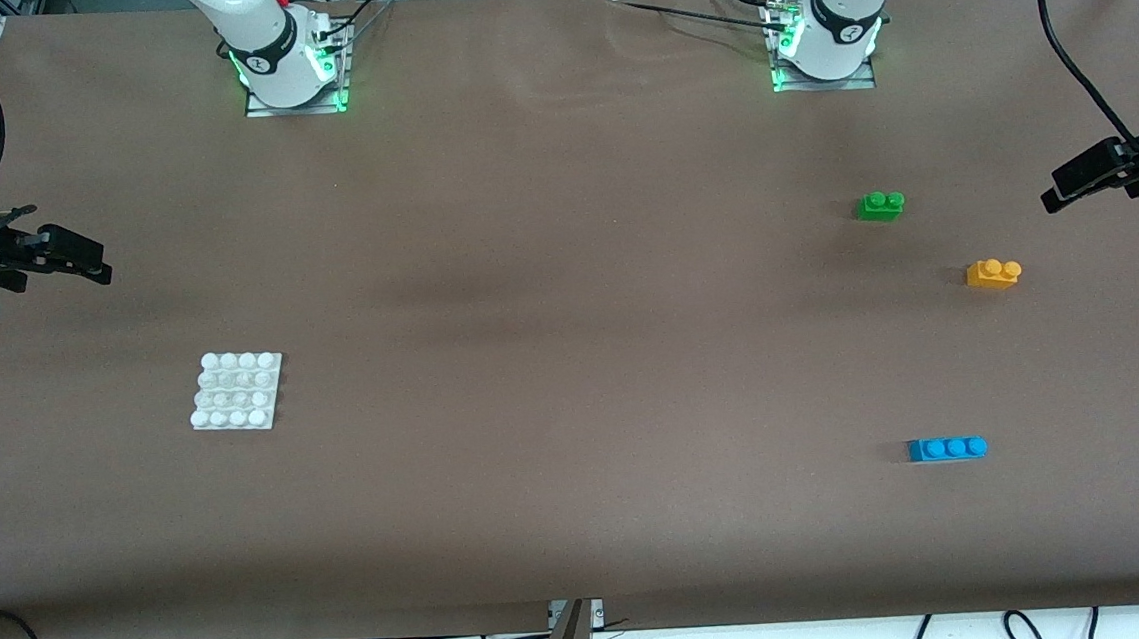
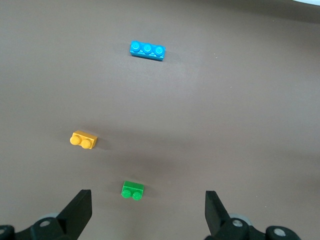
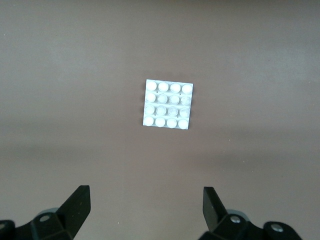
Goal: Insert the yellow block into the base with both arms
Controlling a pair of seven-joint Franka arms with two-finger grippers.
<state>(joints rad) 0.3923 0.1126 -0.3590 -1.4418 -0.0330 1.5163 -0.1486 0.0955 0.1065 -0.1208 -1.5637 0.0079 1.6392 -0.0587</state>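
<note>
Base [image 1: 236, 390] at the right arm's end – three bricks [image 1: 993, 274] at the left arm's

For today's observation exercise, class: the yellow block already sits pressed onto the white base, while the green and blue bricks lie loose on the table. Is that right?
Not quite. The yellow block is not on the base; it lies loose on the table toward the left arm's end, with the green brick and blue brick. The base lies alone toward the right arm's end, its studs bare. The front view shows this.

Even, soft overhead light on the matte brown table [image 1: 572, 359], faint shadows beside the bricks, green glow at twelve o'clock, sharp throughout.
</note>
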